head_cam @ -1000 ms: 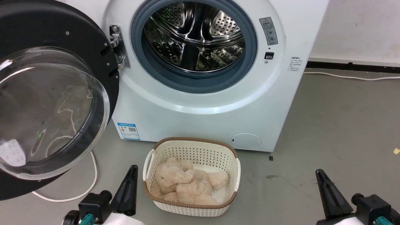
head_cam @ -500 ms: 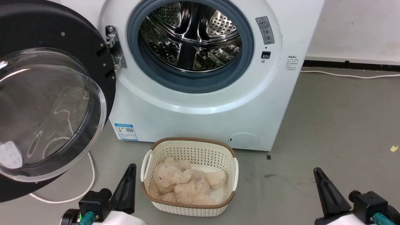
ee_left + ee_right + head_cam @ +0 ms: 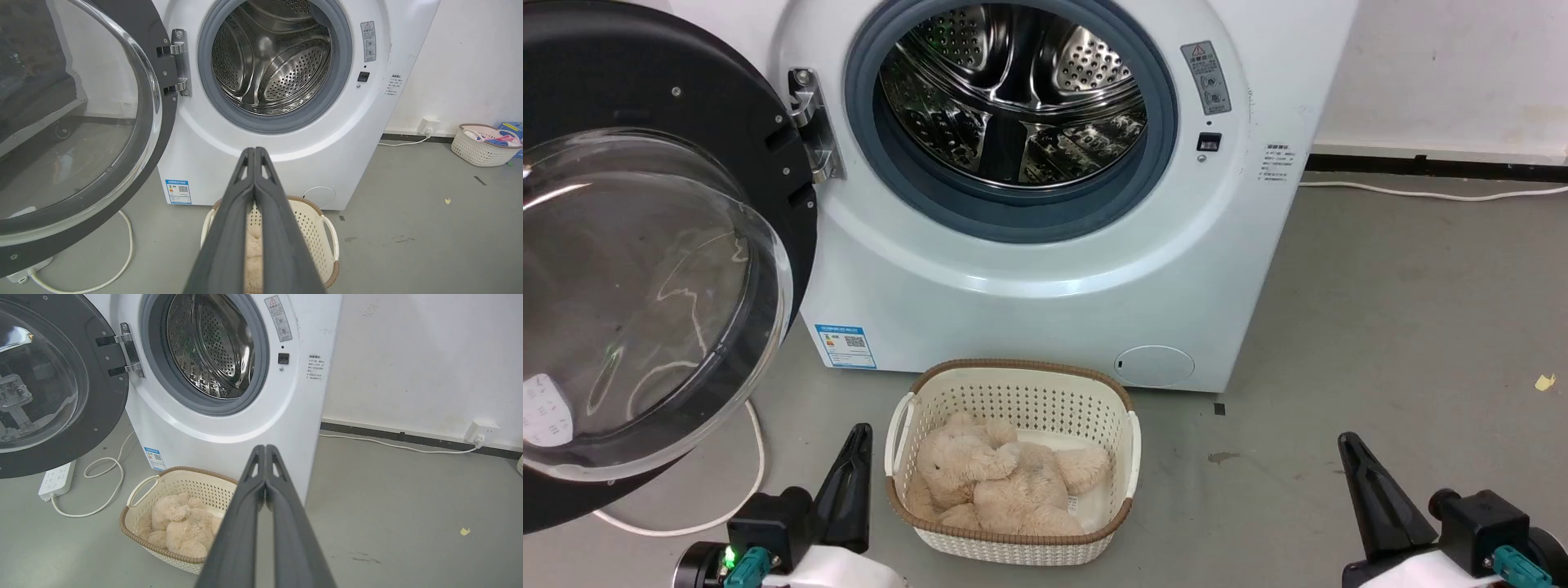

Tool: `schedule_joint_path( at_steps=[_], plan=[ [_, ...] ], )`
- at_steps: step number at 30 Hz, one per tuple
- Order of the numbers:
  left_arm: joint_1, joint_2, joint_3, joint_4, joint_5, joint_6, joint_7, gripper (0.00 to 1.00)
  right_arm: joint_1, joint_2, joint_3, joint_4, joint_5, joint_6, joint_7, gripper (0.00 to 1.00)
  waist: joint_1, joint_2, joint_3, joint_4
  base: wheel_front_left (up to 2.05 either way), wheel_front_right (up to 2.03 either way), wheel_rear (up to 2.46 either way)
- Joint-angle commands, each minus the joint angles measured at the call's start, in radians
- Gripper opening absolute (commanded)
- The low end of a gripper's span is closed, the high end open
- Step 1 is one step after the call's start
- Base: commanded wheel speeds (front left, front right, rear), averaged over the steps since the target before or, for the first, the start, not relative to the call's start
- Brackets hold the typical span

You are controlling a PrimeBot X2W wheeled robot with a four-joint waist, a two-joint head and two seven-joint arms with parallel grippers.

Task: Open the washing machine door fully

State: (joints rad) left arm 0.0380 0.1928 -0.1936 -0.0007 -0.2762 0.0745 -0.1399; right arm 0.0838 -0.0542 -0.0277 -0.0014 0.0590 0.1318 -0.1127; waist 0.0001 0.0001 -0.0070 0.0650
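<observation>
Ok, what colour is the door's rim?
Black, on the washing machine door; best in the head view.

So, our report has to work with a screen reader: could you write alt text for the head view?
The round glass door of a washer hangs open on the left, baring the steel drum. A basket with a plush bear sits on the floor in front; the left hand and right hand, both shut, point up from the bottom edge.

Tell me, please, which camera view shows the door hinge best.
The left wrist view: the hinge sits nearly square-on, with its plate and both arms into the door sharp. The head view looks down on it from above. The right wrist view catches it obliquely, from the right.
</observation>
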Motion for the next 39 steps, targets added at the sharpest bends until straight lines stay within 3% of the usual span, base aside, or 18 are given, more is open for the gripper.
schedule_joint_path(
  at_steps=[1, 39],
  plan=[
    [-0.014, -0.009, 0.009, 0.0, 0.015, -0.008, 0.008, 0.0, -0.015, 0.002, 0.002, 0.001, -0.011, 0.0, 0.004, 0.0, -0.0001, -0.0001, 0.0, -0.001, 0.0, 0.0, 0.0],
    [-0.026, -0.077, 0.103, 0.0, 0.147, -0.041, 0.074, 0.0, -0.05, 0.003, 0.015, 0.001, -0.035, -0.001, 0.059, 0.0, -0.0001, -0.0001, 0.004, -0.033, 0.0, 0.0, 0.0]
  ],
)
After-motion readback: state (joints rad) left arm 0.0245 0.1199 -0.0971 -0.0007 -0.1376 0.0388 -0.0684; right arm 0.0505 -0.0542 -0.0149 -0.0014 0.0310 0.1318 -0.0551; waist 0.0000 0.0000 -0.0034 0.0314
